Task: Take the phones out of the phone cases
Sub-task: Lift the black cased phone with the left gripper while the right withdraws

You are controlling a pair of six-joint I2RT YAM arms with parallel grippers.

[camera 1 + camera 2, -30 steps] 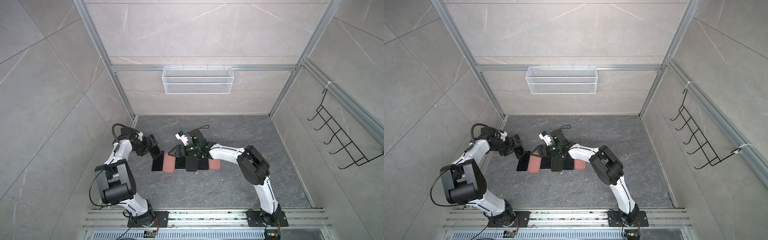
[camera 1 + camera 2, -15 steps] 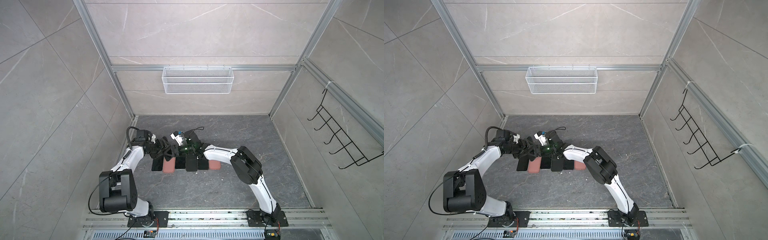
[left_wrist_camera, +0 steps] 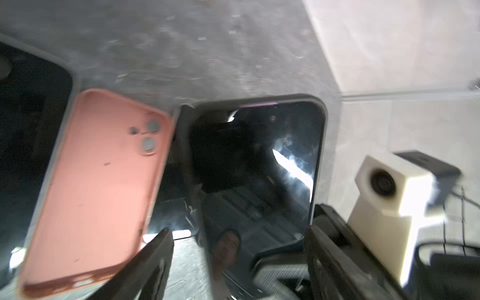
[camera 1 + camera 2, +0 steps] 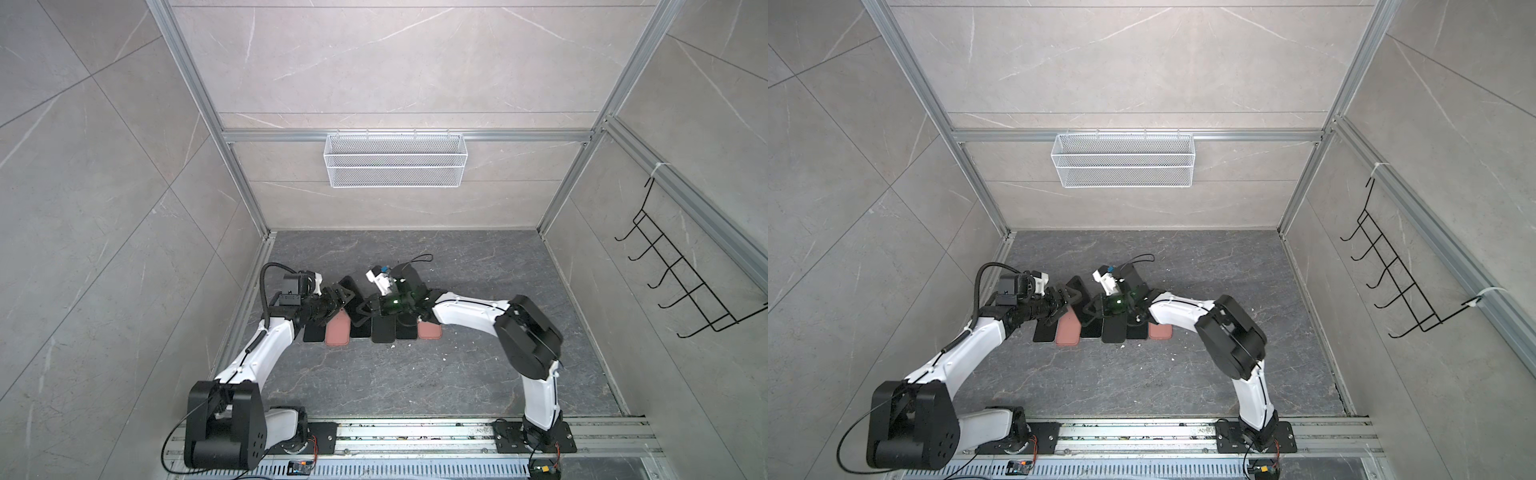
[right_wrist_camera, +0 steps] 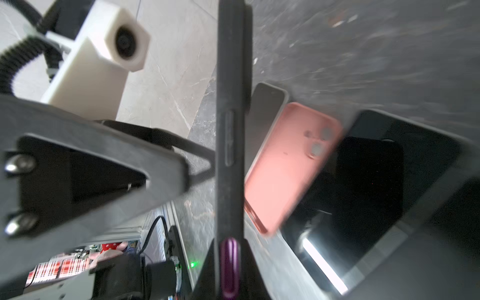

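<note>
phone: held up off the floor between both grippers, in its dark phone case; purple edge shows at one end.
right gripper: I read it as pinching the cased phone edge-on.
left gripper: jaws spread astride the phone's end; contact unclear, blurred.
floor: two pink cases, four dark slabs; phones or cases, can't tell.

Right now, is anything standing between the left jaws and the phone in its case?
Nothing visible. The phone sits directly ahead of the left gripper, jaws open; the pink case lies beside, not between.
</note>
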